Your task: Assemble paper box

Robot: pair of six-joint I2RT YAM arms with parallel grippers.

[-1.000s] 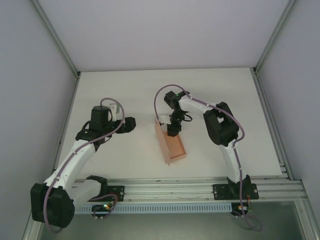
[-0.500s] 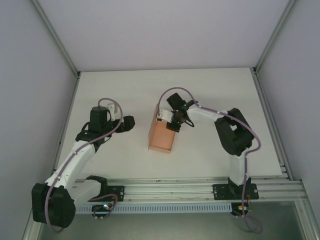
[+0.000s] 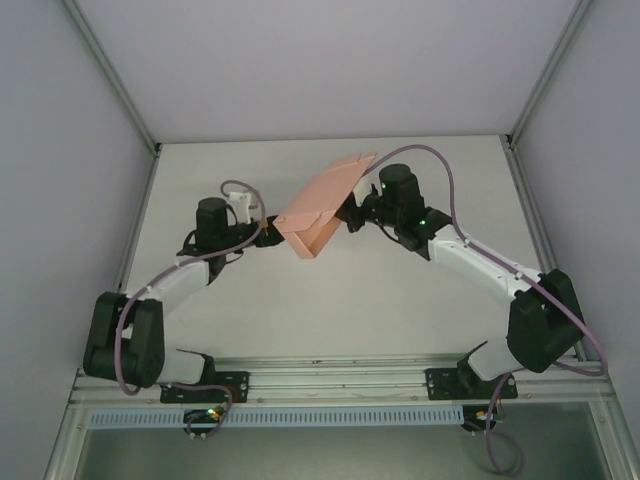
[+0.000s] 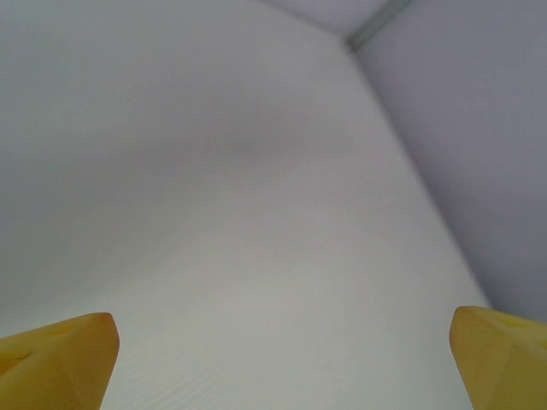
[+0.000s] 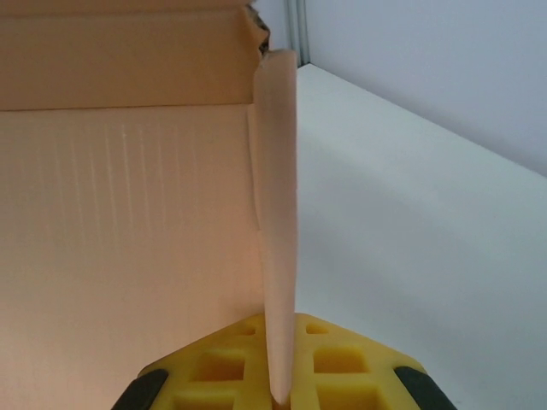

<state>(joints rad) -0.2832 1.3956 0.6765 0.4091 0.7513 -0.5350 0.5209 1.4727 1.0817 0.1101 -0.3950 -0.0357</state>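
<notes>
The paper box [image 3: 318,208] is thin salmon-pink card, faintly ribbed on its inner face [image 5: 128,239]. It's an open trough shape with a long flap pointing far-right. It hangs tilted just far of the middle of the white desk [image 3: 400,290]. The right jaws pinch one side wall edge-on between gridded yellow pads [image 5: 342,376]. The left jaws are spread wide, just beside the box's left end. Half a second ago the box sat flat and squarish, nearer, and the left arm was further off.
</notes>
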